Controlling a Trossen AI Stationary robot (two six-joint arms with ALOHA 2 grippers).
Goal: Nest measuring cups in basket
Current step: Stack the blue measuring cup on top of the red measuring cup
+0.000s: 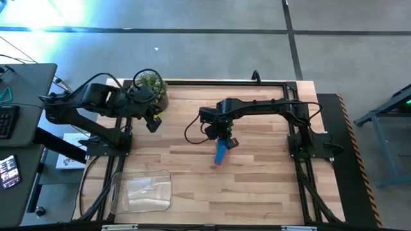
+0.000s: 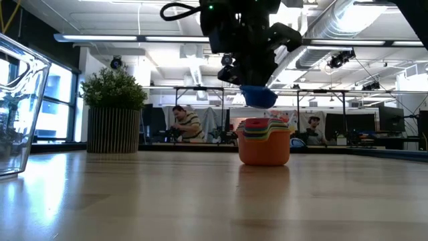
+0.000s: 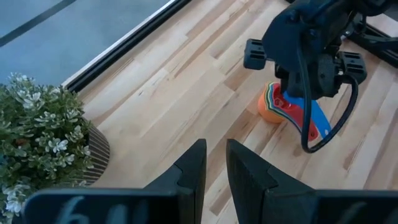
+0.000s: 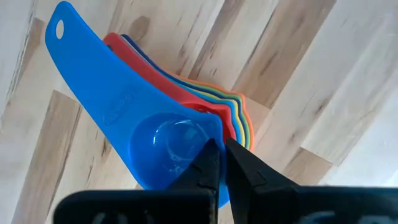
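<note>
My right gripper (image 4: 222, 152) hangs over the table's middle (image 1: 223, 138), shut on a blue measuring cup (image 4: 124, 99). Directly under it stands a nested stack of cups (image 2: 264, 144), orange outermost, with yellow, green, blue and red rims (image 4: 239, 118) showing. The stack rests on its base on the wood. The clear basket (image 1: 115, 192) sits at the near left of the table, far from both grippers. My left gripper (image 3: 214, 162) waits slightly open near the far left (image 1: 153, 122), beside the plant. My right gripper pinches the blue cup's bowl wall (image 4: 214, 134) on the side away from the handle, one finger inside the bowl and one outside. The fingers come from above, pointing down. The cup (image 2: 259, 97) hangs clear, just above the stack, and its handle (image 1: 220, 156) points toward the near edge.
A small potted plant (image 1: 151, 83) stands at the far left, right beside the left gripper. Bare wood lies between the stack and the basket (image 2: 20, 100). People sit at desks in the room beyond the table.
</note>
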